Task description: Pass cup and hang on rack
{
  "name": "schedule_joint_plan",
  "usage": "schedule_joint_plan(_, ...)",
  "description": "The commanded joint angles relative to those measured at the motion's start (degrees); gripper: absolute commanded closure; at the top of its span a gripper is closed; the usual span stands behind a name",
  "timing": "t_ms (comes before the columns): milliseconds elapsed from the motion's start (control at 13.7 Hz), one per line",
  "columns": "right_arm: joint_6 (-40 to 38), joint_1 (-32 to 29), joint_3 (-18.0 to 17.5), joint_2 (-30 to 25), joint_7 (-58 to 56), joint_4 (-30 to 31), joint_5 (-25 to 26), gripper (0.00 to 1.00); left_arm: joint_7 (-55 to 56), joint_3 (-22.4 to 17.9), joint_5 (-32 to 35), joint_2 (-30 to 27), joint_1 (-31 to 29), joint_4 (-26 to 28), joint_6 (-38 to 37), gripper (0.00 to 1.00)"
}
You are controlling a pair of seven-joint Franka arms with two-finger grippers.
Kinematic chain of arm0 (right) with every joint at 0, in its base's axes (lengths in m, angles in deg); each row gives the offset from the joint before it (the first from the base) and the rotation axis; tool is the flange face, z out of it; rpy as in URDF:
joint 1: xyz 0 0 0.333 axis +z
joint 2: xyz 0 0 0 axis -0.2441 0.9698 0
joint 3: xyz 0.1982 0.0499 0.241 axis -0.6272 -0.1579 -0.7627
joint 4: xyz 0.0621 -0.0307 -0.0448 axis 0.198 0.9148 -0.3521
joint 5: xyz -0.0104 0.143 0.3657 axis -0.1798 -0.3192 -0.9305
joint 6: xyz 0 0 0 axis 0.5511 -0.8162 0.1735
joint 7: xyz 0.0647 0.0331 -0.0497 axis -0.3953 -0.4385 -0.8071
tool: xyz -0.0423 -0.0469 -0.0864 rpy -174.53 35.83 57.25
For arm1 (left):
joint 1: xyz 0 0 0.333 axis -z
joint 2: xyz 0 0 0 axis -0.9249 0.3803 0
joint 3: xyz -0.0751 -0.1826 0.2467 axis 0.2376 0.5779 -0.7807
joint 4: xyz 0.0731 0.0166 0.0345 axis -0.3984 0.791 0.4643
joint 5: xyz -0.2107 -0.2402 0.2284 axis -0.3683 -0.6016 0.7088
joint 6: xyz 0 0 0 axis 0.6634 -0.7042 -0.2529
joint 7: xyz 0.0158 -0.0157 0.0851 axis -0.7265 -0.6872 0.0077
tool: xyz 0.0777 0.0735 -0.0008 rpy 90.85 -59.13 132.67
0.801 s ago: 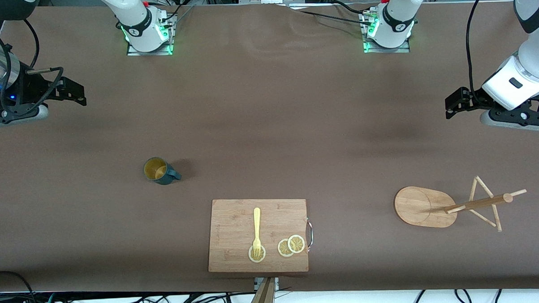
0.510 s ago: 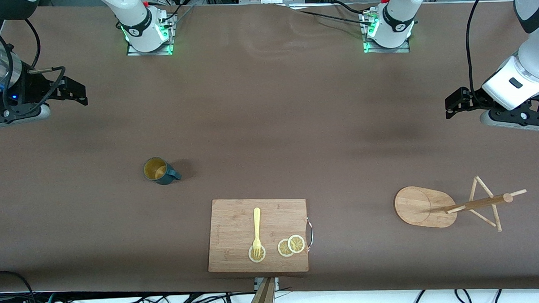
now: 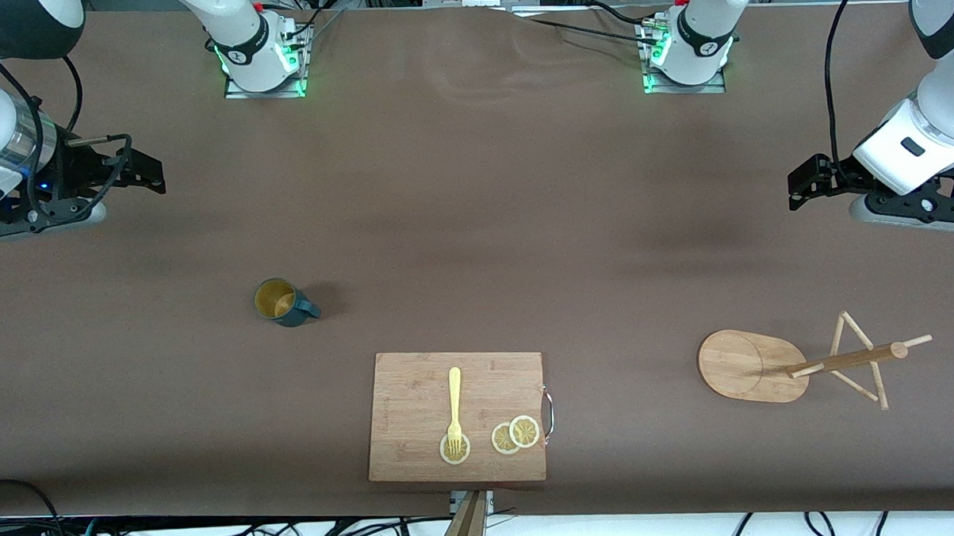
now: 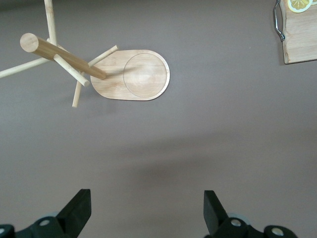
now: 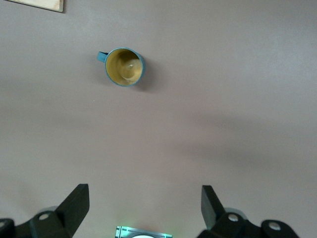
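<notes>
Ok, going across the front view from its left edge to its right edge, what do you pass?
Right gripper → cup → cutting board holding a fork and lemon slices → rack → left gripper.

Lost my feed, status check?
Both tools open, empty: right tool up near its table end, left tool waiting. Cup upright on table, untouched. Rack bare, nothing blocking.

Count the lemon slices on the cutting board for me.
3, all on the cutting board: one under the fork's tines, two overlapping beside its metal handle.
</notes>
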Motion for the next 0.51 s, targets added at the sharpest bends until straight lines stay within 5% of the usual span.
schedule_joint_plan(0, -0.21, -0.78, -0.33, -0.29, 0.12, 0.10, -0.42, 0.00, 0.75, 0.14, 1.05, 0.84, 0.21, -1.83, -0.81, 0.00)
schedule_joint_plan(437, 0.67, -0.96, 0.02, 0.06, 0.04, 0.62, -0.25, 0.00, 0.75, 0.14, 1.05, 0.84, 0.21, -1.83, -0.81, 0.00)
